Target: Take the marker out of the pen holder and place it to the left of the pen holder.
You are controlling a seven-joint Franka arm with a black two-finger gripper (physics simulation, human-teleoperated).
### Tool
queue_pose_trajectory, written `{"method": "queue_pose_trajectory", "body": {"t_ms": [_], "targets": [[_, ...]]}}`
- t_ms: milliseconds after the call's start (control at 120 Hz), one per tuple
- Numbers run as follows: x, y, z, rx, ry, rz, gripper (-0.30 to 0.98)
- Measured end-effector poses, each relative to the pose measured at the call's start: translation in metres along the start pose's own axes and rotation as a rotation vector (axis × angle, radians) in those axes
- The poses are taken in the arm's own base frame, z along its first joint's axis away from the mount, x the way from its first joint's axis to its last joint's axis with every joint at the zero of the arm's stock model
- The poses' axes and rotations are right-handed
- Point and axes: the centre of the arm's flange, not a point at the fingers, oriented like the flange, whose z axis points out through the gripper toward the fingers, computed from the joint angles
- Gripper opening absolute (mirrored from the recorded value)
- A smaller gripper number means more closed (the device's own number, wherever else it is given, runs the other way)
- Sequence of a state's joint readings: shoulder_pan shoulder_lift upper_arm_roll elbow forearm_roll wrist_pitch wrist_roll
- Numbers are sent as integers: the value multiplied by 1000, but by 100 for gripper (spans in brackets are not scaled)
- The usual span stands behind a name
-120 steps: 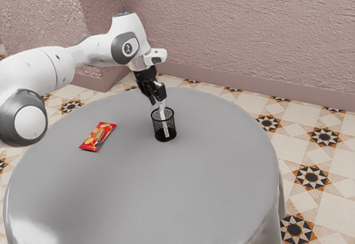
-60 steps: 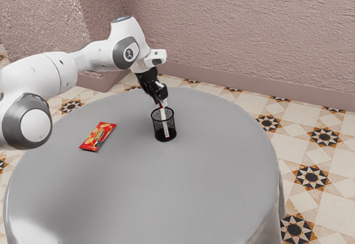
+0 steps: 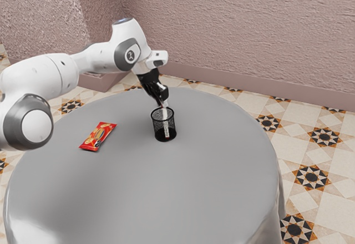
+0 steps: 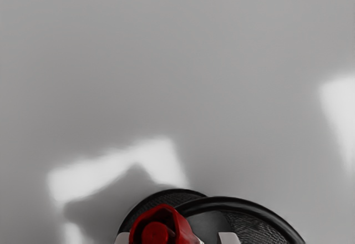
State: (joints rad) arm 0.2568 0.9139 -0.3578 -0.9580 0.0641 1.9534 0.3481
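Centrally placed in the exterior view, the end effector (image 3: pixel 164 105) of a white robot arm (image 3: pixel 55 69) points down at the mouth of a black mesh pen holder (image 3: pixel 173 124). The arm comes in from the exterior view's left and bends downward at its black hand. Inside the pen holder is the white marker (image 3: pixel 166 125), nearly upright with a slight lean, its lower part visible through the mesh. The end effector is parted around the marker's upper end, not clamped on it: in the wrist view, pale fingertips (image 4: pixel 228 238) stand on either side of the red cap (image 4: pixel 157 230), with a gap between the cap and one of them. The pen holder's dark rim curves close beside the cap.

Below is a round table (image 3: pixel 194 183) with a smooth gray covering. A red packet (image 3: pixel 99 136) with yellow markings lies flat on it, well apart from the pen holder, toward the exterior view's left. Bright patches of light (image 4: pixel 116 169) fall on the gray surface near the pen holder. Behind the table rises a rough, pinkish-brown wall (image 3: pixel 238 33), above a cream tiled floor (image 3: pixel 285 161) patterned with dark stars.
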Motion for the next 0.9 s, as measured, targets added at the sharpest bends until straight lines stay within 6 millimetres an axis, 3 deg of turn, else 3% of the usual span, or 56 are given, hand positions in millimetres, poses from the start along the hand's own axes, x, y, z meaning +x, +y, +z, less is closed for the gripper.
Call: {"method": "queue_pose_trajectory", "body": {"t_ms": [575,808,900], "targets": [[11,19,14,-1,30,22,6],[11,17,2,12,46,21,-1],[12,18,-19,31,63,24,-3]]}}
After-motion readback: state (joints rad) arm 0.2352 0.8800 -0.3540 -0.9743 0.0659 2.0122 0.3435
